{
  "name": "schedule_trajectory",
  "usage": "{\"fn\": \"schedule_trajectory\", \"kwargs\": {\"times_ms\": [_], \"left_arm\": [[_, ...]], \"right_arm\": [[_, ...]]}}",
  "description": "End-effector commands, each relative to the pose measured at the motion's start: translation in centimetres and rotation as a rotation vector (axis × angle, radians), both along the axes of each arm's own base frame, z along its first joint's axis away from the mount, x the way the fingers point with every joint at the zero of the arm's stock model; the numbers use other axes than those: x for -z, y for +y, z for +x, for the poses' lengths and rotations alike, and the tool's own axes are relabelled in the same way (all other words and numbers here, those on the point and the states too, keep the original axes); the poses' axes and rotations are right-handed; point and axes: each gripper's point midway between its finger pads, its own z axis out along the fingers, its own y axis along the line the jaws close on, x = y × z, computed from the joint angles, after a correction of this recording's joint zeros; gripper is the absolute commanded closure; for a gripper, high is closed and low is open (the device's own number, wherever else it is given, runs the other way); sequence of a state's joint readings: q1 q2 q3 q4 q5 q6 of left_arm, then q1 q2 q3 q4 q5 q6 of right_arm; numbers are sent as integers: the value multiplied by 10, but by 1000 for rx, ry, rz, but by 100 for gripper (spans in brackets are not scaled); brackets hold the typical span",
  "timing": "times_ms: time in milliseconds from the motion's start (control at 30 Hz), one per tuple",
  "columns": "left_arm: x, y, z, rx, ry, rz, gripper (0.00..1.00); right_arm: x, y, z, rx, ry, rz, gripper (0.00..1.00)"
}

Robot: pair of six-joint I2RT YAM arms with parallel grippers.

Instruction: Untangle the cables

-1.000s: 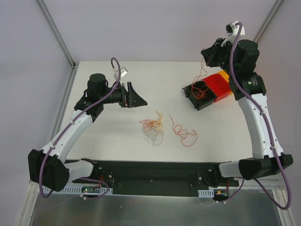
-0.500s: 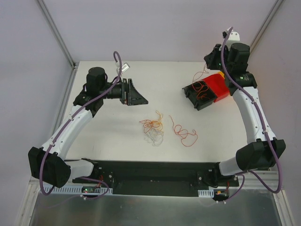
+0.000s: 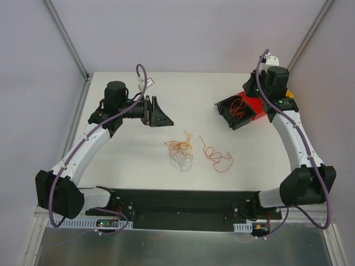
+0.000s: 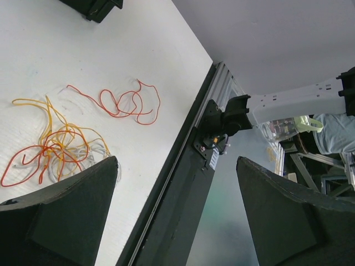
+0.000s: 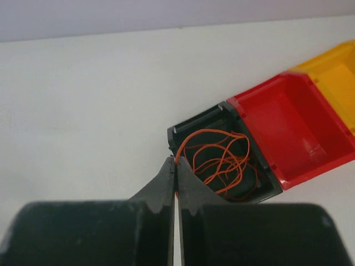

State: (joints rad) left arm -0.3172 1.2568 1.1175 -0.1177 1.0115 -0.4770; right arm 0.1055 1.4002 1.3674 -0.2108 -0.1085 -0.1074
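From above, the table (image 3: 138,160) carries a black bin (image 3: 224,109) touching a red bin (image 3: 254,106) at the far right, with the cables (image 3: 180,149) tangled mid-table, a loose orange strand (image 3: 216,155) just beside them and the left hand (image 3: 162,112) spread wide; the left wrist view shows them curly, orange, yellow and whitish; the right wrist view has the right hand (image 5: 175,166) pinched together on a coiled orange strand (image 5: 222,158) lying in the black bin.

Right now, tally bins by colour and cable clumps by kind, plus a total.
Black bin: 1
Red bin: 1
Yellow bin: 1
Mixed tangle: 1
Lone orange strand: 1
Orange bundle in the black bin: 1
Total: 6
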Motion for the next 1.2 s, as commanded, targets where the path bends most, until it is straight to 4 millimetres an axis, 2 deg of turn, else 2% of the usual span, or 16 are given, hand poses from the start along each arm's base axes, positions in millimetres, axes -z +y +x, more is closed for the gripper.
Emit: {"fn": "schedule_trajectory", "kwargs": {"times_ms": [0, 100, 233, 433, 633, 767, 833, 900, 1033, 1100, 1167], "left_arm": [[8, 8, 3, -17, -32, 17, 12], [13, 10, 3, -24, -29, 23, 12], [18, 12, 3, -37, -26, 33, 12], [21, 13, 4, -41, -23, 40, 12], [23, 13, 6, -43, -17, 43, 12], [25, 13, 7, -44, -11, 45, 12], [27, 14, 8, -48, -8, 49, 12], [28, 14, 9, -52, -4, 52, 12], [33, 13, 10, -44, 16, 55, 12], [33, 14, 10, -48, 16, 57, 12], [32, 15, 11, -52, 6, 60, 12]], "right_arm": [[44, -8, 1, 55, 91, 3, 100], [80, -13, 3, 104, 185, 9, 100], [109, -13, 10, 166, 267, 56, 100], [155, -18, 37, 210, 364, 123, 100], [185, -11, 66, 167, 426, 114, 100], [206, -11, 63, 174, 531, 94, 100], [205, -10, 56, 172, 548, 81, 100], [190, -12, 51, 176, 551, 55, 93], [147, -19, 28, 185, 581, -8, 51], [130, -26, 8, 209, 579, -39, 39], [124, -33, -16, 237, 586, -58, 27]]}}
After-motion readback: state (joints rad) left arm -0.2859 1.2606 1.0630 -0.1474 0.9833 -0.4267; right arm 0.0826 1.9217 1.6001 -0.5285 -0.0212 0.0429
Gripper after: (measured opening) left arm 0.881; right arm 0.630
